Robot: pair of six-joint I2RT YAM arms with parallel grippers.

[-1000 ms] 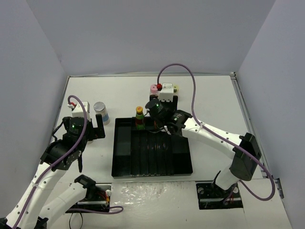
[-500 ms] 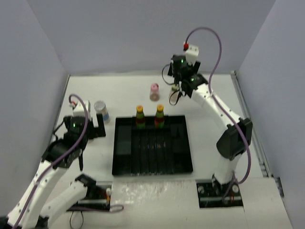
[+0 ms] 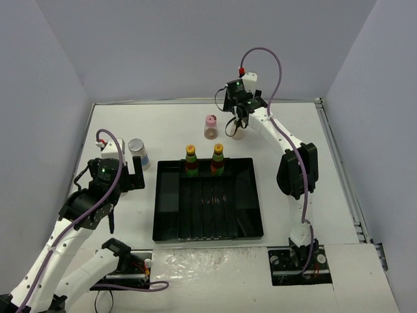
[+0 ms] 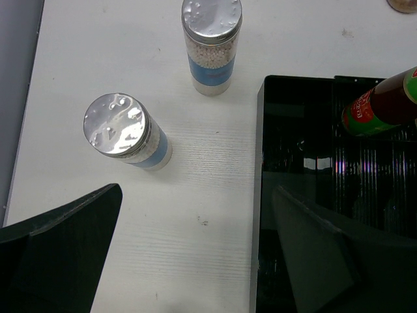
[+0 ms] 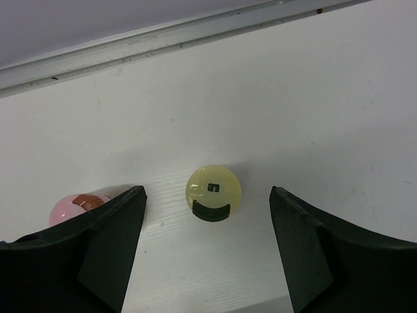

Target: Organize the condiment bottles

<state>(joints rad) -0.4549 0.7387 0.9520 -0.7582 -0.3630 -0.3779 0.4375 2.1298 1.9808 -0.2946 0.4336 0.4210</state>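
Note:
Two orange-capped bottles [image 3: 190, 160] [image 3: 218, 158] stand upright in the back of the black tray [image 3: 208, 212]. The pink-capped bottle [image 3: 210, 125] and the yellow-green-capped bottle [image 3: 238, 134] stand on the table behind the tray. My right gripper [image 3: 237, 122] is open and empty above the yellow-green cap [image 5: 213, 190], fingers either side and apart from it. The pink cap [image 5: 77, 206] is partly behind its left finger. My left gripper [image 3: 130, 177] is open and empty left of the tray. Two silver-lidded shakers [image 4: 210, 45] [image 4: 127, 130] stand ahead of my left gripper [image 4: 197, 195].
The tray's left rim [image 4: 259, 195] runs just inside my left gripper's right finger. One orange-capped bottle's side [image 4: 381, 104] shows at the right of the left wrist view. The back wall's rail [image 5: 195, 36] is close behind the yellow-green-capped bottle. Walls enclose the table on the left, back and right.
My right arm left a second orange-capped bottle standing in the tray, swung to the back of the table and lowered over the yellow-green-capped bottle. My left arm barely moved.

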